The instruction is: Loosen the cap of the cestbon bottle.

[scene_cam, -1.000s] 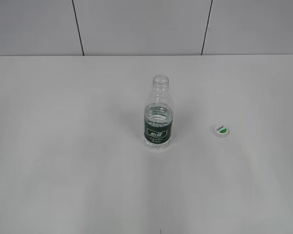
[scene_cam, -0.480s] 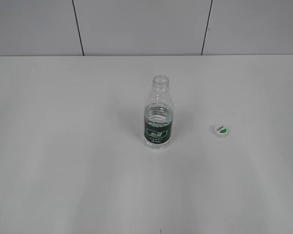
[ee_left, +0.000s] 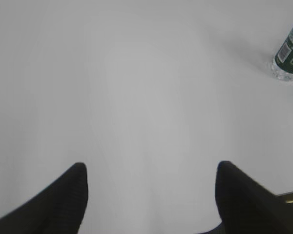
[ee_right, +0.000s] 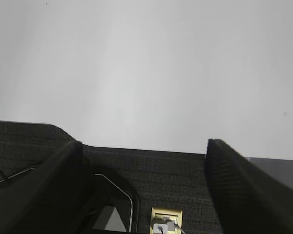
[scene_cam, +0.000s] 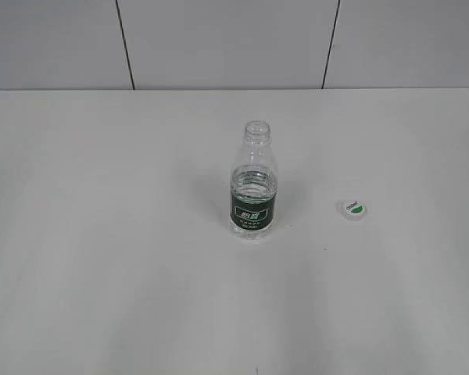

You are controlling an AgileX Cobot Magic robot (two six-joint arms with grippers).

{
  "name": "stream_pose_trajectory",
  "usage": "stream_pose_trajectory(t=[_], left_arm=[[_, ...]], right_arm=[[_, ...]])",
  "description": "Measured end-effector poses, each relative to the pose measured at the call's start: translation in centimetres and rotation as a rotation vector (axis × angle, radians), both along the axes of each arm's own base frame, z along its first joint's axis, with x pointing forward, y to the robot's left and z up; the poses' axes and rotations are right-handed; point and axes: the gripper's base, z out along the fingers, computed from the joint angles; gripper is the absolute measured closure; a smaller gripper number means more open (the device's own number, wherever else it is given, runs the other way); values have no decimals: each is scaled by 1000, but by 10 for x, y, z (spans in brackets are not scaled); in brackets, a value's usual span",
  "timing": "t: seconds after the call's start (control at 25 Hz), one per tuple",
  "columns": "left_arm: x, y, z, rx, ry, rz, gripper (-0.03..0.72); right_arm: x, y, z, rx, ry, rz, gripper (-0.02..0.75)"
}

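Observation:
The cestbon bottle (scene_cam: 254, 186) stands upright in the middle of the white table, its neck open with no cap on it. Its base and green label also show at the top right of the left wrist view (ee_left: 289, 54). The cap (scene_cam: 354, 208), white with a green patch on its top, lies on the table to the bottle's right, apart from it. My left gripper (ee_left: 151, 168) is open and empty over bare table, well short of the bottle. My right gripper (ee_right: 143, 145) is open and empty, near the table's front edge. Neither gripper shows in the exterior view.
The white table (scene_cam: 102, 258) spreads around the bottle, with a grey panelled wall (scene_cam: 219, 39) behind it. In the right wrist view a dark carpeted floor (ee_right: 161, 170) with a brass floor socket (ee_right: 165, 220) lies below the table edge.

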Motion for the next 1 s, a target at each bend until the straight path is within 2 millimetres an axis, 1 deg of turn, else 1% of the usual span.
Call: stream_pose_trajectory(t=[0.28,0.56,0.8,1.0], left_arm=[[-14,1,1,-3,-84,1,200],[-25,3,-1,8,-152,10,200],[-25,3,-2,12,-154,12,202],[-25,3,-2,12,-154,12,209]], right_arm=[[-18,0,5,4,-114,-1,150],[-45,-1,9,9,-286,-2,150],[-66,-2,9,20,-421,-18,150],[-69,-3,8,23,-437,-29,150]])
